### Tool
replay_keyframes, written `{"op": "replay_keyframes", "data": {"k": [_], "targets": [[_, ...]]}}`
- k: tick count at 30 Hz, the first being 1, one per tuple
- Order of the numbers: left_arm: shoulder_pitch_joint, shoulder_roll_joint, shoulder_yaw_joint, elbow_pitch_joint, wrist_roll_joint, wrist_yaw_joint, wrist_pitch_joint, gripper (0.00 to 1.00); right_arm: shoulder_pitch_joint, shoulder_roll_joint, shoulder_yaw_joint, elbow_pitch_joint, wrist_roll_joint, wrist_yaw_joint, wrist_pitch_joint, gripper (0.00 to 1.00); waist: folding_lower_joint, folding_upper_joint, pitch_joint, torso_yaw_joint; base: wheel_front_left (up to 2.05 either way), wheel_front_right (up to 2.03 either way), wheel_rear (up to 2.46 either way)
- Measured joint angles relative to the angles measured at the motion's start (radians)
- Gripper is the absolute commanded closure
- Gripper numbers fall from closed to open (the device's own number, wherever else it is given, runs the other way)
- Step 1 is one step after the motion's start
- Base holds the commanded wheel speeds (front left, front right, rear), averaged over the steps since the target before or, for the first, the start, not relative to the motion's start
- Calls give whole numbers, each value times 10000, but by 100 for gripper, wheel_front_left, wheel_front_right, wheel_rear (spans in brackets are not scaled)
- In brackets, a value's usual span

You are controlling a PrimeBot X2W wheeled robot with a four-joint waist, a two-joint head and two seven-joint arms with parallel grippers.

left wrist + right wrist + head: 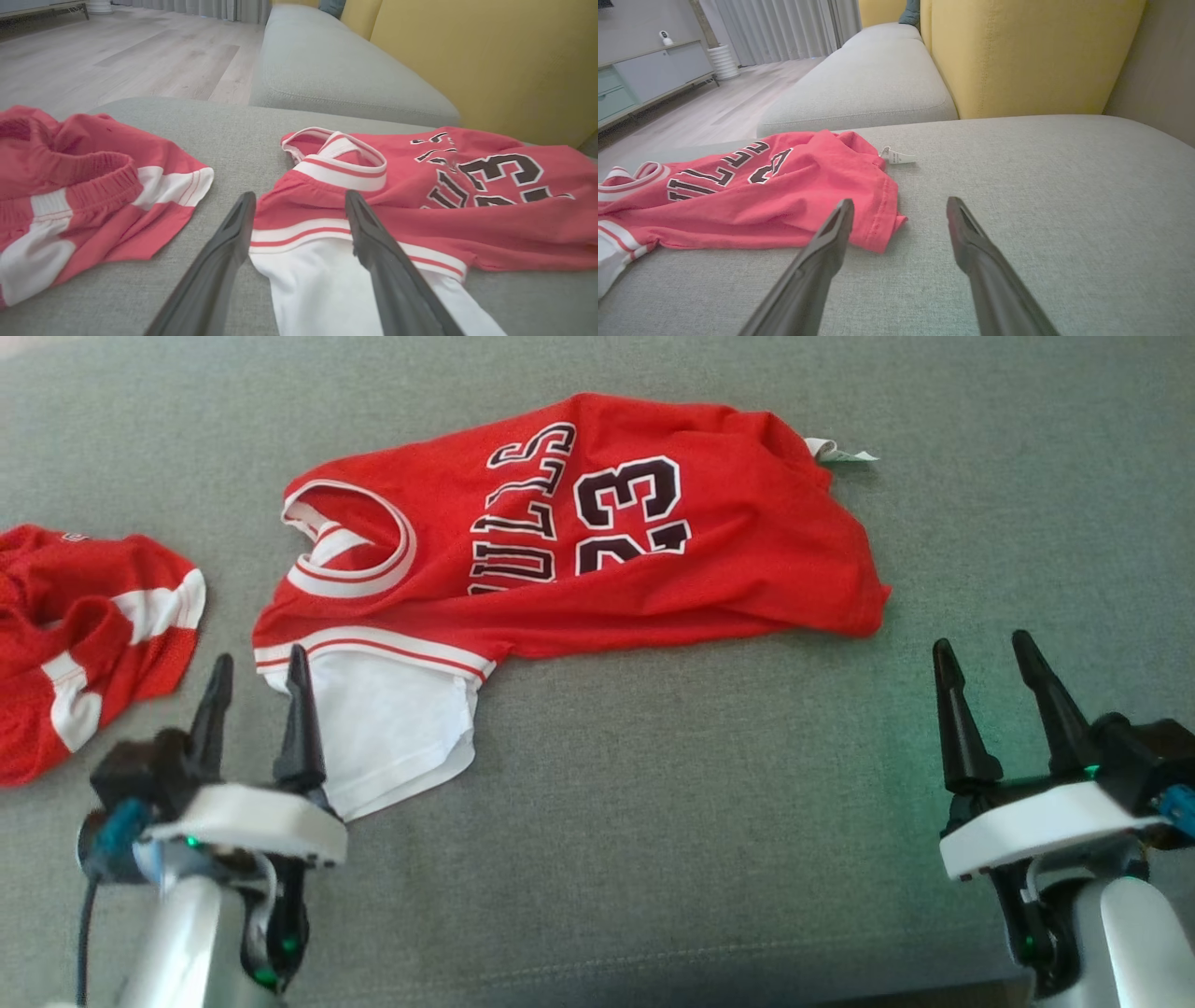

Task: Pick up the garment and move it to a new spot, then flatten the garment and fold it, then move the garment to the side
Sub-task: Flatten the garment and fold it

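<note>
The red jersey lay crumpled across the middle of the grey sofa seat. Its collar pointed toward the seat's left side and its hem toward the right. The black number and lettering faced up, partly lost in folds. A white sleeve with red-striped trim spread out from it toward the near edge. A small white tag stuck out at the far corner of the hem and lay flat on the fabric of the seat.

The left tool stood with its fingers spread, holding nothing. In the left wrist view its two fingers straddled the sleeve's striped trim, and whether they touched the cloth I could not tell. The right tool was also spread wide and empty, over bare seat toward the right. It was just beside the hem corner and clear of it.

A pair of red shorts with white panels lay bunched near the seat's left edge, apart from the jersey, with a strip of bare seat between them. A yellow back cushion rose behind the seat. A neighbouring grey seat and pale wooden floor lay beyond.
</note>
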Motion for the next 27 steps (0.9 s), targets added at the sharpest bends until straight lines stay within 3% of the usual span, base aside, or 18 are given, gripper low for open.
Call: {"op": "replay_keyframes", "data": {"k": [10,27], "targets": [[1520,-368,-153,-2336,894,351,-127,0,-5,-6,245,-84,-2,0,276,0,0,0,-286,119,0,0,0],[1655,-416,-318,-2483,1354,238,-127,0,-64,-119,219,395,301,0,640,0,0,0,-87,226,0,0,0]]}}
